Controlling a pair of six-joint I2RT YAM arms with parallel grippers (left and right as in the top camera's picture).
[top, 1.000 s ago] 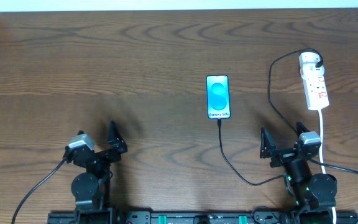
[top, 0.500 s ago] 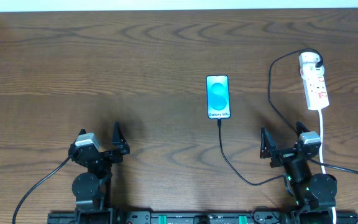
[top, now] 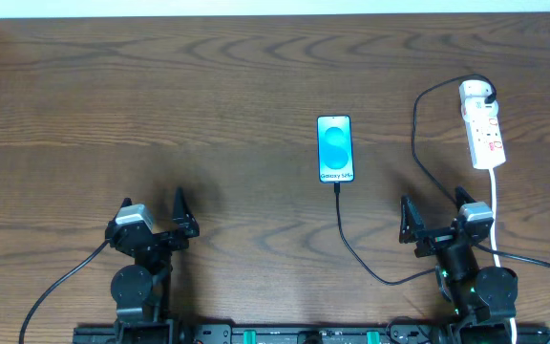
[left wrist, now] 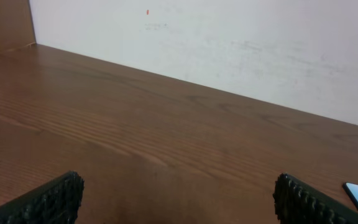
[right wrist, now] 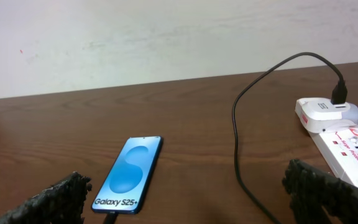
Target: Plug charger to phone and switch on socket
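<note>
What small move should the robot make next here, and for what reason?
Probably the right gripper, open and nearest, should start toward the socket to switch it on. The charger already seems to meet the phone at its lower edge, and its white plug head sits in the socket. Whether the socket is already on cannot be told from these views.

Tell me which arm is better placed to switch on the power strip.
The right one. The power strip lies on the right, just beyond the open, empty right gripper and in its camera's view. The left gripper, also open, sits on the phone's other side.
</note>
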